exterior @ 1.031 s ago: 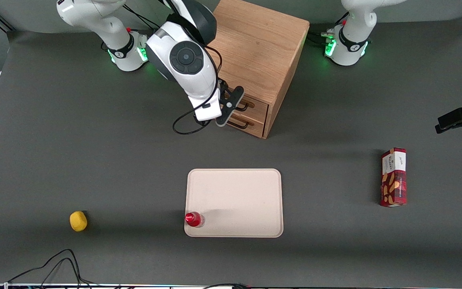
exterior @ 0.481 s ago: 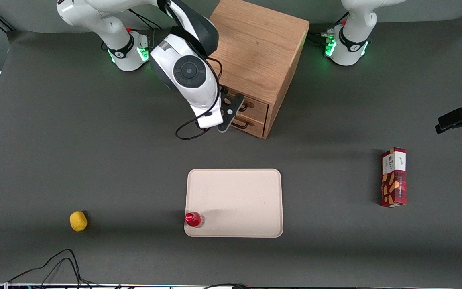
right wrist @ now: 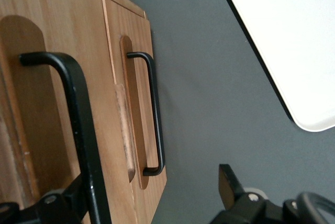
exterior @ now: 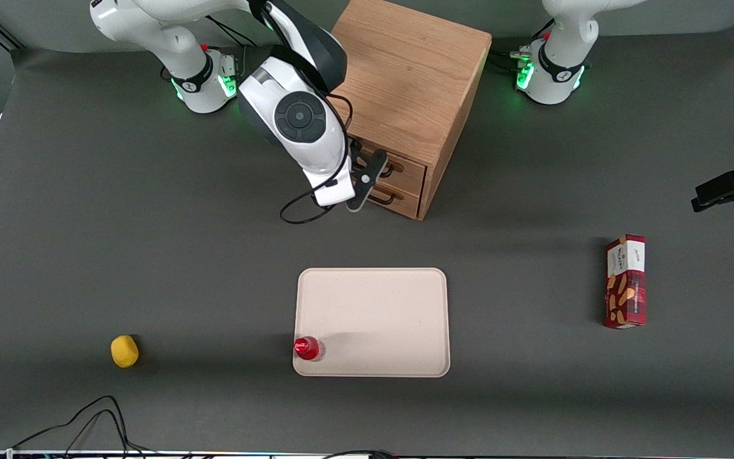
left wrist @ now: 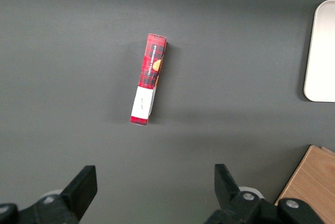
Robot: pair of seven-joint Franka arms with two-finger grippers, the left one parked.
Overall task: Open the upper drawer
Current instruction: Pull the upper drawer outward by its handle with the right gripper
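Note:
The wooden cabinet (exterior: 408, 83) stands between the two arm bases, its drawers facing the front camera. The upper drawer (exterior: 408, 167) looks shut, and so does the lower drawer (exterior: 402, 196) under it. My right gripper (exterior: 367, 178) is right in front of the drawer fronts, open and holding nothing. In the right wrist view the upper drawer's black handle (right wrist: 78, 130) runs close past one finger (right wrist: 63, 205), between it and the other finger (right wrist: 230, 182). The gripper (right wrist: 152, 190) spans that handle. The lower drawer's handle (right wrist: 153, 114) is farther off.
A beige tray (exterior: 379, 319) lies nearer the front camera than the cabinet, with a red-capped bottle (exterior: 308, 348) at its corner. A yellow ball (exterior: 124, 351) lies toward the working arm's end. A red snack box (exterior: 625, 281) lies toward the parked arm's end.
My gripper and wrist have moved a little lower along the drawer fronts. The drawers have not moved.

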